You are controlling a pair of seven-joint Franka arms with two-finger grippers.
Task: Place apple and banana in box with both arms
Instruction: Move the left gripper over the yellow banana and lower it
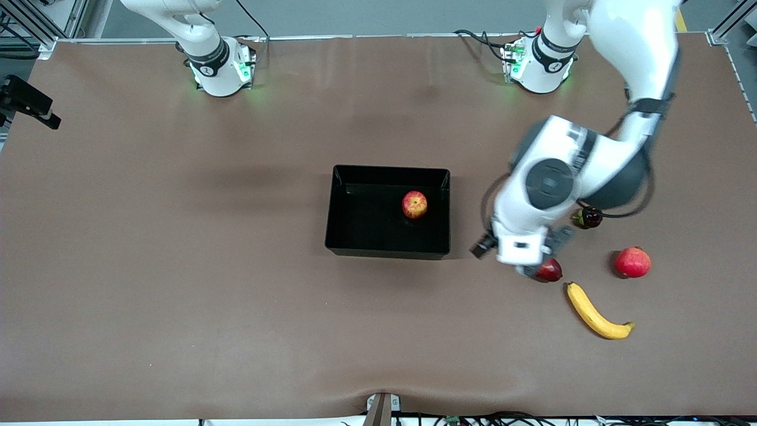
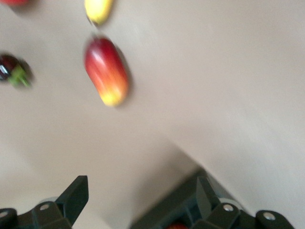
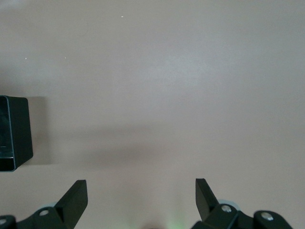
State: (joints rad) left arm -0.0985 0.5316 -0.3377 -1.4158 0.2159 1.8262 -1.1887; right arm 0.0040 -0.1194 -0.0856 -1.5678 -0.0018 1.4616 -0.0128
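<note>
The apple [image 1: 414, 205], red with yellow streaks, lies in the black box [image 1: 387, 251] at the table's middle. The banana [image 1: 597, 312] lies on the table toward the left arm's end, nearer to the front camera than the box. My left gripper [image 1: 528, 269] hangs open and empty between the box and the banana, over a red-yellow mango [image 1: 550, 270]. In the left wrist view the gripper [image 2: 141, 195] is open; the mango [image 2: 106, 71], the banana's tip [image 2: 97, 9] and a box corner [image 2: 176, 205] show. My right gripper [image 3: 140, 198] is open and empty over bare table, with a box corner [image 3: 19, 133] in its view.
A plain red round fruit [image 1: 632, 262] lies beside the banana, farther from the front camera. A small dark fruit with a green stem [image 1: 587, 218] lies under the left arm's elbow and shows in the left wrist view [image 2: 12, 70]. The right arm waits, raised partly out of the front view.
</note>
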